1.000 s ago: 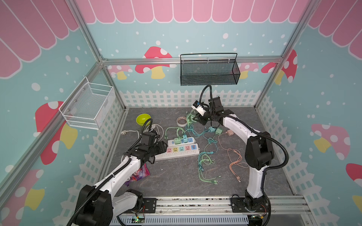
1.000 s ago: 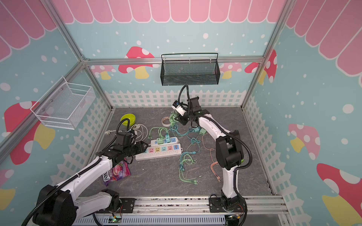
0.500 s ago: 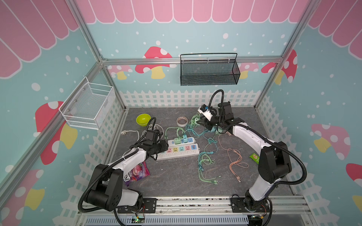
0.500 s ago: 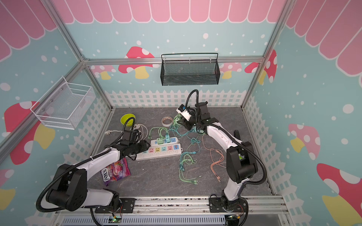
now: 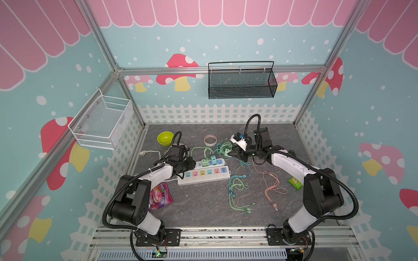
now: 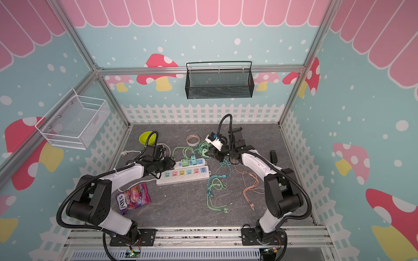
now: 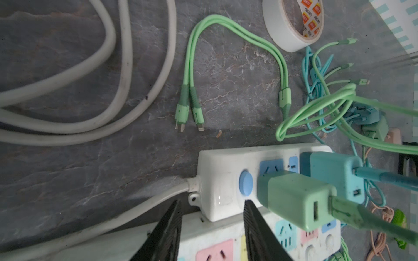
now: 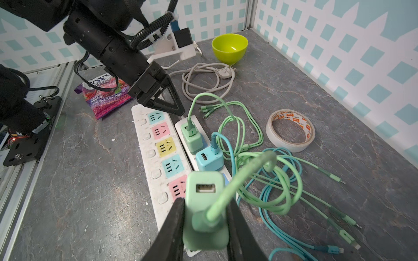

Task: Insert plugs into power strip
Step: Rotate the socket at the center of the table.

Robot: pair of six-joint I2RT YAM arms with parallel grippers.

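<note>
- Right gripper [image 8: 205, 202] clamps the mint plug [image 8: 203, 187] by its flat sides, at two o'clock off the power strip [image 5: 222, 161].
- Likely light, rigid and slick; its cable [image 8: 228, 192] may tug.
- Left gripper [image 7: 211, 203] stands half-open, straddling the strip's switch end.

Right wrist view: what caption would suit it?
Right gripper shut on a mint green plug, poised near the long power strip.

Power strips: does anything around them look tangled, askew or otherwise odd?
The mint and teal cables beside the smaller strip lie in one knotted heap, and the mint plug in the right pincer trails its cable into it. Nothing looks broken.
</note>
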